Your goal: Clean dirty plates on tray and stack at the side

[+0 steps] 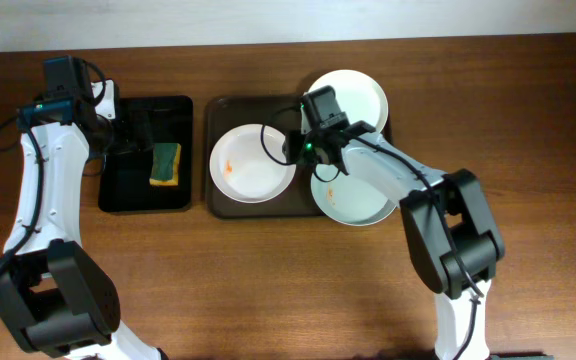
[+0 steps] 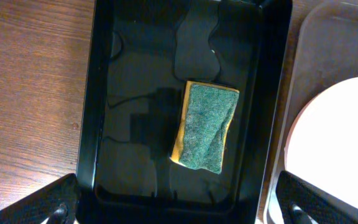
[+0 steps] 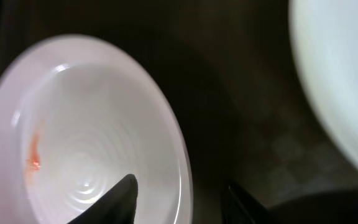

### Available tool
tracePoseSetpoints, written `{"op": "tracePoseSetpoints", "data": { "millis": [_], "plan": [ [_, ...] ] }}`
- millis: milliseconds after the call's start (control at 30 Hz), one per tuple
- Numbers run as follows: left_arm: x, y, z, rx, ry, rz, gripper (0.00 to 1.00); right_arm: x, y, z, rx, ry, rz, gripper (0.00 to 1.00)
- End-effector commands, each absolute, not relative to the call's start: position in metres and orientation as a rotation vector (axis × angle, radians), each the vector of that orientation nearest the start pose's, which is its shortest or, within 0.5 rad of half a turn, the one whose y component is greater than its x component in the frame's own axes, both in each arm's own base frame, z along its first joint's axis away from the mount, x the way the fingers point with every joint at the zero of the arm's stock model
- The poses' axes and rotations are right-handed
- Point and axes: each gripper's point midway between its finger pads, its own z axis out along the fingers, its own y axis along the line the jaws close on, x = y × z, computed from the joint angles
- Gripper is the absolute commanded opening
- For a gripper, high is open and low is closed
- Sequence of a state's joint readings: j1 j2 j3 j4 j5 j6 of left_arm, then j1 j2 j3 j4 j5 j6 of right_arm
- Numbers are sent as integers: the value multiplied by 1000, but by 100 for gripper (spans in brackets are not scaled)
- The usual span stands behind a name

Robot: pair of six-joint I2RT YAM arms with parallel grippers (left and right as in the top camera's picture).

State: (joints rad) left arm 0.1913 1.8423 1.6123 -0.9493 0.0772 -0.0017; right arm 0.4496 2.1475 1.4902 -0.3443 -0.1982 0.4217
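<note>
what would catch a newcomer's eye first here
Three plates crowd the dark brown tray mid-table, the left white plate showing an orange smear, with the right gripper closing astride its rim. To the left, a green and yellow sponge lies in a black tray under the open left gripper.

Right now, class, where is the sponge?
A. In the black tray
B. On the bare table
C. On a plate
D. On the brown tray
A: the sponge lies flat inside the black tray, within its rim.
</note>
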Motion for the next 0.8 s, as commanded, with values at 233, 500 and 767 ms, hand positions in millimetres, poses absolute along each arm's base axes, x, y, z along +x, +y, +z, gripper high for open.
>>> {"op": "tracePoseSetpoints", "data": {
  "millis": [233, 500, 767],
  "plan": [
    [436, 71, 145, -261, 2722, -51, 99, 453, 266, 4, -129, 2696, 530, 26],
    [438, 72, 136, -263, 2735, -54, 99, 451, 264, -6, -127, 2716, 522, 4],
    [444, 73, 98, -272, 2800, -63, 99, 448, 263, -8, -124, 2732, 514, 4]
  ]
}}
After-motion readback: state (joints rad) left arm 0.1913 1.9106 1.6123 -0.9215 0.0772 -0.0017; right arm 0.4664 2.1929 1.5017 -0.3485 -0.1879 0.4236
